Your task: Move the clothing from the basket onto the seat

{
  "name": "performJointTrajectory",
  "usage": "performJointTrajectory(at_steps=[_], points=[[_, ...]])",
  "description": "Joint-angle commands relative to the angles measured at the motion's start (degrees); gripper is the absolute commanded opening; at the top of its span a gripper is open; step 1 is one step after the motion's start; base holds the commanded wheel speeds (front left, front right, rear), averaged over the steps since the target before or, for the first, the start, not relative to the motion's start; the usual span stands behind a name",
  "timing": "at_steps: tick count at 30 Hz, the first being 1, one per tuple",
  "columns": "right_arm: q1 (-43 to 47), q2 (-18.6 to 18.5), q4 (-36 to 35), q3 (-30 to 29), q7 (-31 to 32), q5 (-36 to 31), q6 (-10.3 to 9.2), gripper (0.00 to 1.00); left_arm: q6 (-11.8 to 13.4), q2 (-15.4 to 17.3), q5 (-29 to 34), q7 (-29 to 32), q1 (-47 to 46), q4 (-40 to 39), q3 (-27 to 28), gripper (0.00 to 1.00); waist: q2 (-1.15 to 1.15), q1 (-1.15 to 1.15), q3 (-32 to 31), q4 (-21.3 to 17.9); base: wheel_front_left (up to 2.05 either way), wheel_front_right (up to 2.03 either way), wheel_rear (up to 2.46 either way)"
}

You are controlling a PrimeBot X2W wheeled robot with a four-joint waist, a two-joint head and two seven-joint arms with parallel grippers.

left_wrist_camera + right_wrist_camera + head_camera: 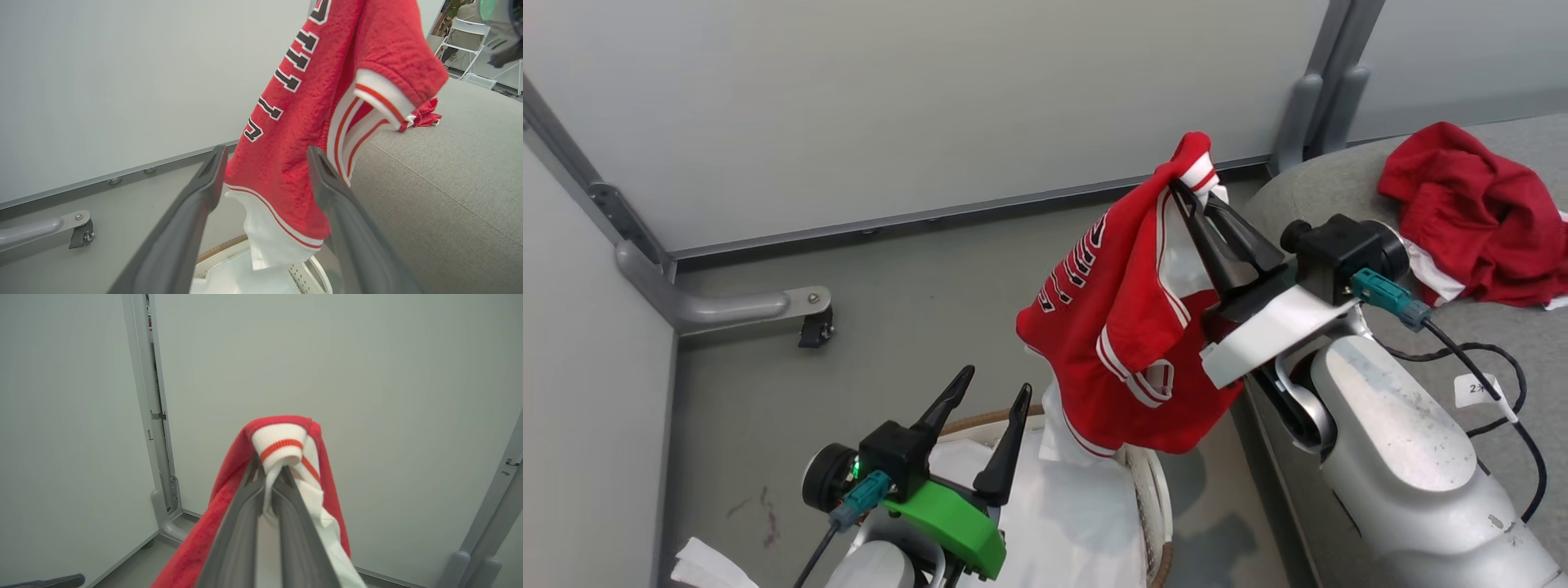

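A red garment with white stripes and dark lettering hangs in the air above the basket, pinched at its striped trim by my right gripper, which is shut on it; the pinched trim shows at the fingertips in the right wrist view. Its lower hem dangles over the white sheet in the basket. My left gripper stands open over the basket, nothing between its fingers. A second red garment lies crumpled on the grey seat, also seen from the left wrist.
Pale wall panels with grey metal posts close off the back. A metal bracket foot stands on the grey floor at the left. A black cable runs from my right wrist over the seat. A white chair stands far off.
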Motion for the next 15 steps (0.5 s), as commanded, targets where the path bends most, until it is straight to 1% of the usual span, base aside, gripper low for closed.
performJointTrajectory(at_steps=[1,8,11,15], points=[[0.3,-0.2,-0.7,-0.5,-0.3,-0.3,-0.04,0.00,-0.3,-0.5,0.9,0.0,1.0,-0.1,0.5,1.00,0.00,0.00,0.7,-2.0,0.00,0.00,0.00],[-0.6,-1.2,-2.6,-1.4,-0.3,-1.5,-0.05,0.00,-0.5,-1.9,2.2,0.0,1.1,-0.8,1.2,1.00,0.00,0.00,2.6,-8.8,0.00,0.00,0.00],[-0.7,-1.8,-3.1,-2.1,-0.3,-2.0,-0.05,0.00,-0.5,-2.0,2.4,0.0,0.7,-1.2,0.8,1.00,0.00,0.00,3.5,-12.2,0.00,0.00,0.00],[-0.8,-2.7,-3.4,-3.3,-0.3,-2.4,-0.05,0.00,-0.5,-2.0,2.2,0.0,-0.1,-1.4,0.1,1.00,0.00,0.00,4.5,-15.5,0.00,0.00,0.00]])
